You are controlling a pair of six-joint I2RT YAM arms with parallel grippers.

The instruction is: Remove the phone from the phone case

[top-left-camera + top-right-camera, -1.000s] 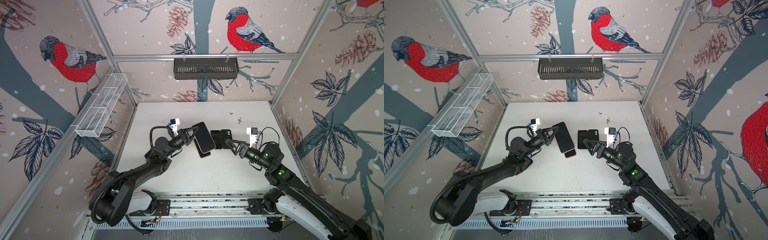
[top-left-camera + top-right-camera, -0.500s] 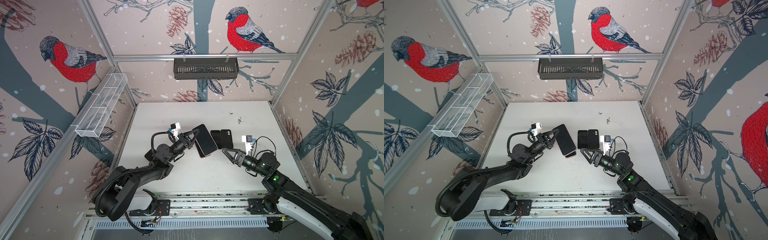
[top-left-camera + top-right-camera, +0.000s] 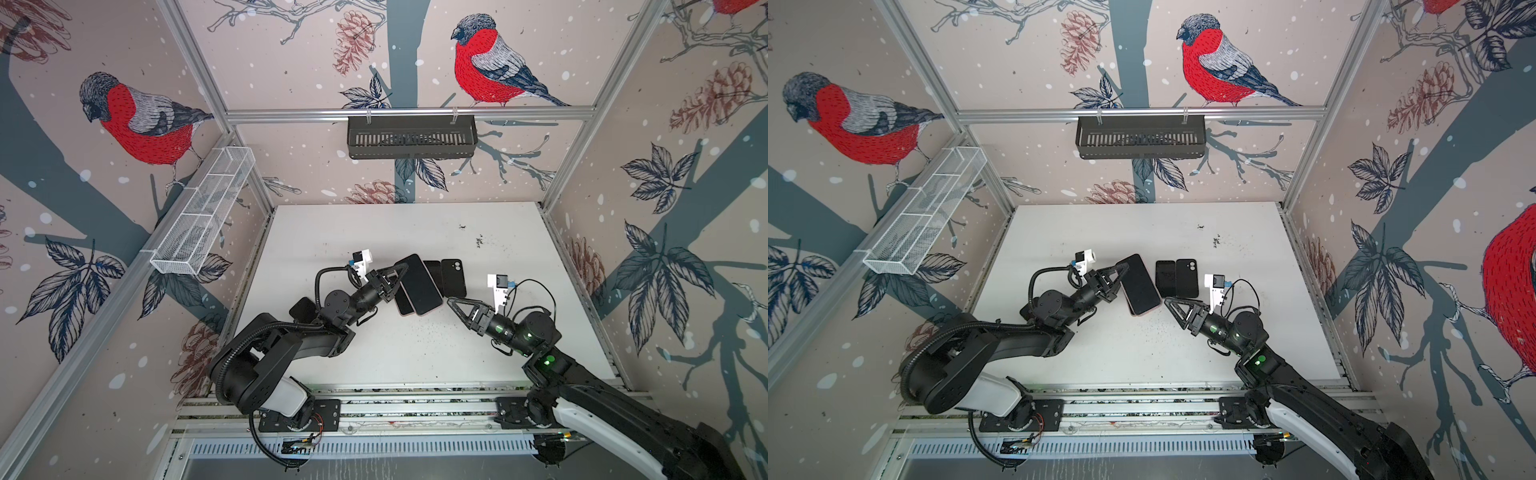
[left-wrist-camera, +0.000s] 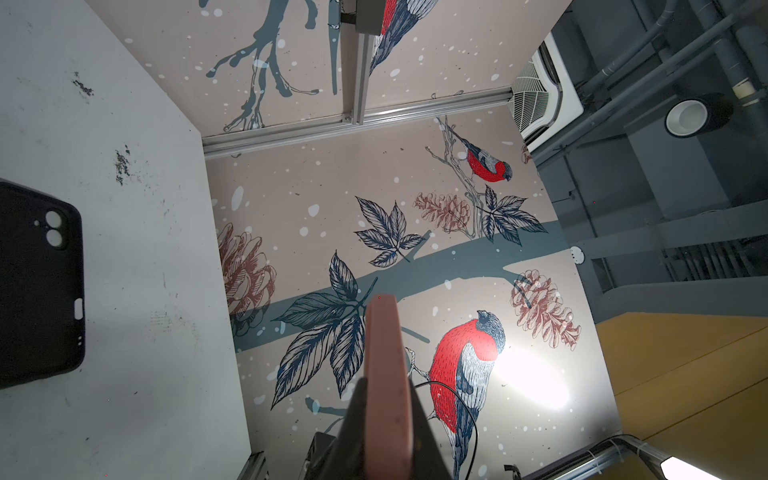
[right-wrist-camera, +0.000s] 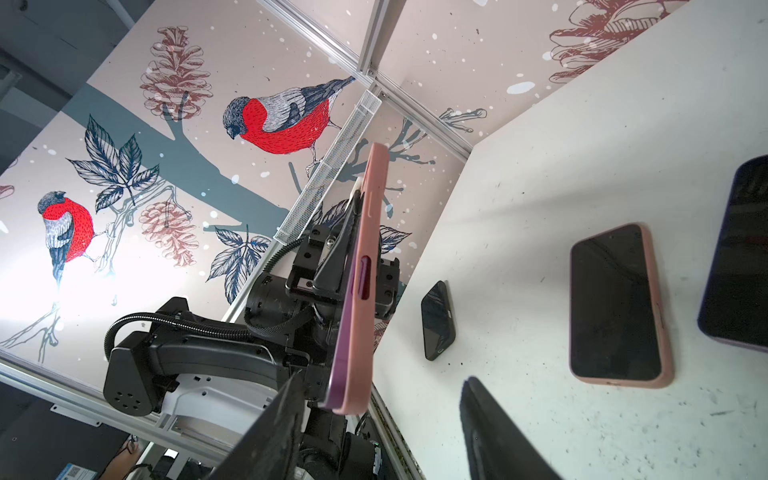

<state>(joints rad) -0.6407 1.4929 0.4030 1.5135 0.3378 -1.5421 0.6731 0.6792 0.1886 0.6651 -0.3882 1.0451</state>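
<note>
Item: phone (image 3: pixel 1140 284), dark screen upward, seated in pink phone case (image 5: pixel 371 216), purple edge showing at rim; raised clear of white table (image 3: pixel 374 232), tilted, near its centre

Held case (image 5: pixel 360 232) – salmon pink, purple strip along one edge. Phone (image 3: pixel 417 284) glossy black. Second cased phone (image 5: pixel 619 305): pink rim, black screen. Empty case (image 4: pixel 39 286) matte black. Table (image 3: pixel 374 232) white, dark-speckled. Walls (image 3: pixel 291 62) beige – red-breasted birds, rust pine cones, slate branches.
</note>
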